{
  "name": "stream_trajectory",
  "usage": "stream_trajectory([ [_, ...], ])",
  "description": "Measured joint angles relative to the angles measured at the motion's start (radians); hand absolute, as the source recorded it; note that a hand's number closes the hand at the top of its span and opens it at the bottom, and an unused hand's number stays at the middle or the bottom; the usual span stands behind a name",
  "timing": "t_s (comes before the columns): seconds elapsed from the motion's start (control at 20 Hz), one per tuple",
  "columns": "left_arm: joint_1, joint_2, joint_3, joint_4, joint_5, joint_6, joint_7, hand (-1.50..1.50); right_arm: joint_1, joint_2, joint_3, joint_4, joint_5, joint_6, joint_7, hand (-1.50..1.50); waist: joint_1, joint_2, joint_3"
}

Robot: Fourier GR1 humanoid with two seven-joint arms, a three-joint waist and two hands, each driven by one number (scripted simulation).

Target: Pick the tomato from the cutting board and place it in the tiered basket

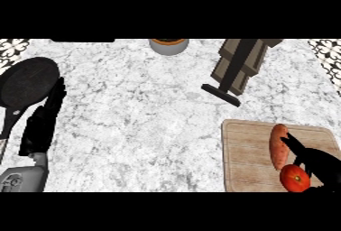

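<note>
Red tomato (294, 178) sits just left of the right hand (318, 164), whose spread fingers hold nothing; a nudge could roll it off the board (250, 155).

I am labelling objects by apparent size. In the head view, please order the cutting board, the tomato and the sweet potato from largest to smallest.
1. cutting board, clearly largest.
2. sweet potato, long and narrow.
3. tomato, though the right hand partly covers both, so their order is unsure.
</note>
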Motion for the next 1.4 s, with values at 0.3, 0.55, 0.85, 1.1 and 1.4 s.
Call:
stream_trajectory([
  [0.3, -0.02, -0.005, 0.012, 0.034, -0.008, -0.002, -0.018, 0.0, 0.005, 0.038, -0.067, -0.009, -0.063, 0.021, 0.003, 1.5, -0.004, 0.002, 0.002],
  [0.55, -0.033, -0.01, -0.004, 0.026, -0.014, -0.014, -0.009, 0.0, -0.131, 0.226, -0.044, -0.07, -0.053, -0.031, 0.259, 1.5, 0.031, 0.011, 0.004],
  [0.85, -0.067, -0.015, -0.039, 0.023, -0.019, -0.04, -0.01, 0.0, -0.389, 0.401, -0.025, -0.072, 0.085, -0.203, 0.536, 1.5, 0.116, 0.024, 0.001],
  [1.1, -0.086, -0.031, -0.063, 0.028, -0.023, -0.048, -0.006, 0.0, -0.634, 0.472, -0.026, -0.064, 0.249, -0.369, 0.694, 1.5, 0.147, 0.022, -0.001],
  [1.4, -0.111, -0.044, -0.078, 0.041, -0.032, -0.048, 0.005, 0.0, -0.95, 0.492, -0.026, 0.035, 0.5, -0.477, 0.792, 1.5, 0.153, 0.025, -0.001],
])
